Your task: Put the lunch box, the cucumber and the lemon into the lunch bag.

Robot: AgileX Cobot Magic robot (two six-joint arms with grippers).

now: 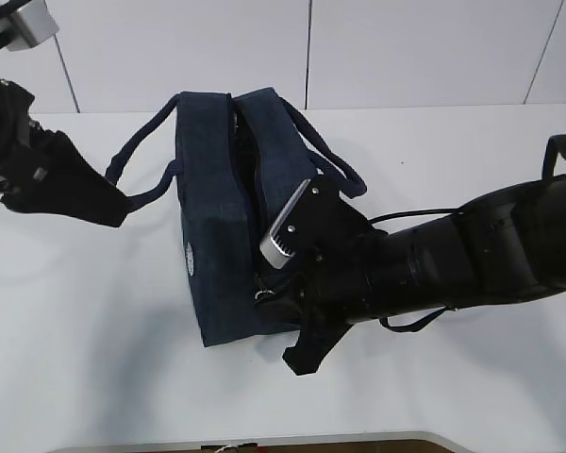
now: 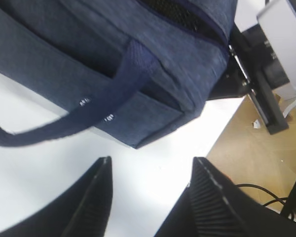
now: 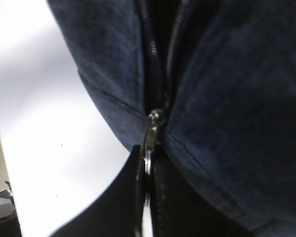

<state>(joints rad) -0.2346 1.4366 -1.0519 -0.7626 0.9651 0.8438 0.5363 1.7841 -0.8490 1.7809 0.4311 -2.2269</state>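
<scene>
From where I stand, the nearest thing is the right arm, a thick black limb reaching in from the right across the white table (image 1: 75,359). Its right gripper (image 3: 147,197) is clenched on the metal ring pull (image 3: 149,148) of the zipper, at the near end of the lunch bag (image 1: 222,236); the wrist view shows the two black fingers pressed together around the silver ring, with the zipper slider (image 3: 156,117) just above them. The navy bag sits in the middle of the table, its top parted along the zipper line so a dark slit shows between the two fabric sides. A small white round logo (image 1: 190,260) marks its near face. One strap handle (image 1: 137,151) trails off the bag's left side and another loops over its right. Farther back and to the left, the left gripper (image 2: 148,197) hangs apart from the bag with its ribbed fingers (image 2: 96,197) spread and nothing between them; the strap crosses above them. I cannot see the lunch box, cucumber or lemon.
</scene>
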